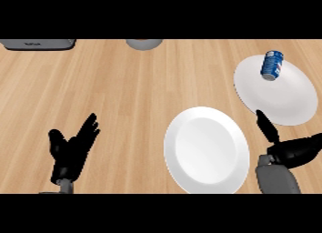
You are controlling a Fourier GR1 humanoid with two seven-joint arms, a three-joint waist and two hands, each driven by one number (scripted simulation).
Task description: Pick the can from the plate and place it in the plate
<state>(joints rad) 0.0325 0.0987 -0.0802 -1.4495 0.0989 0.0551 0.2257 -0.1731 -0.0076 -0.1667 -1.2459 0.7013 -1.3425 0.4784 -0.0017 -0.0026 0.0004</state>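
Probably light, rigid and slick-walled, the blue can (272, 65) on the upper-right plate (291, 98) suits a mid-body side grasp; both hands' fingers are released.

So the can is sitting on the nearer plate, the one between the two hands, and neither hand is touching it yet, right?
Not quite. The head view shows the can on the far plate at the right, near its top edge. The nearer plate between the hands has nothing on it. The rest holds: neither the left hand nor the right hand touches the can.
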